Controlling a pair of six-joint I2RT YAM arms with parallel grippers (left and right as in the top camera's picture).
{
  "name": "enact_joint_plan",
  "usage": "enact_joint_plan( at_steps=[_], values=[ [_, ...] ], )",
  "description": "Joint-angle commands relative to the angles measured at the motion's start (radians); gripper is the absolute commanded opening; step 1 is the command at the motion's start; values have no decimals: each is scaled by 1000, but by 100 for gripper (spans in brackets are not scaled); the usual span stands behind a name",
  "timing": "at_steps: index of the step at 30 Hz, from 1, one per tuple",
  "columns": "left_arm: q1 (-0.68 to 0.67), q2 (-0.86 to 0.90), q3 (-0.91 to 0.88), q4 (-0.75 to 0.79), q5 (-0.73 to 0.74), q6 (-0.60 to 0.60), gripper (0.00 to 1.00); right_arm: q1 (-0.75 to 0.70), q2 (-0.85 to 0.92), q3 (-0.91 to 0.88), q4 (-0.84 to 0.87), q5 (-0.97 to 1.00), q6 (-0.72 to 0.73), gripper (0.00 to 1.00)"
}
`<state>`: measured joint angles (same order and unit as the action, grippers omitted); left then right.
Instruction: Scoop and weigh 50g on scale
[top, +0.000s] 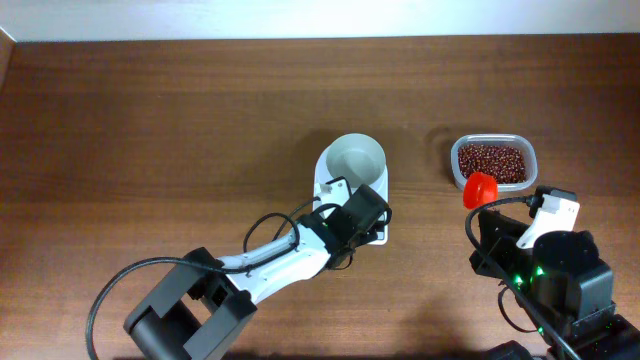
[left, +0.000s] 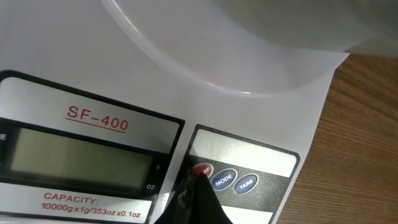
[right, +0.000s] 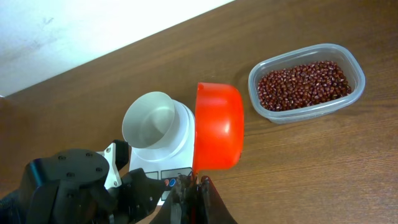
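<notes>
The brown bench (top: 150, 120) carries everything. The left arm (top: 270, 265) reaches from the near-left edge toward the middle. There the scale (top: 328, 186) stands, a white body with a round white bowl (top: 353, 162) on its far end. Well to the right of it, apart, sits a clear tub (top: 493, 162) of red beans (right: 298, 84). The right claw (right: 196, 186) is clamped on the stem of a red scoop (right: 217, 127). It holds the scoop tipped on its side just beside the tub's near-left corner, between tub and scale. Whether the scoop holds anything cannot be told. The left claw (left: 198, 182) is pinched closed with nothing in it. Its tip is down on the scale's front panel at the red button (left: 203, 168), seemingly touching it. That button lies right of the grey display (left: 81, 155) and left of two blue buttons (left: 224, 180).
</notes>
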<state>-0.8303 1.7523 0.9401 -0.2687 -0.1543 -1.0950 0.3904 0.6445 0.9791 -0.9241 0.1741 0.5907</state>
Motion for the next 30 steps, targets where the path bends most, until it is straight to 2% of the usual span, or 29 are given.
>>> enact_joint_plan(
  at_steps=[1, 7, 19, 30],
  values=[
    [-5, 20, 6, -4, -7, 9, 0, -5, -5, 20, 0, -5, -8, 4],
    [-5, 55, 6, 34, 0, 8, 0, -5, -5, 20, 0, -5, -8, 4],
    [-5, 56, 6, 6, -56, 9, 0, -5, -5, 20, -4, -5, -8, 4],
    [20, 52, 6, 10, -51, 10, 0, -5, -5, 20, -4, -6, -8, 4]
  ],
)
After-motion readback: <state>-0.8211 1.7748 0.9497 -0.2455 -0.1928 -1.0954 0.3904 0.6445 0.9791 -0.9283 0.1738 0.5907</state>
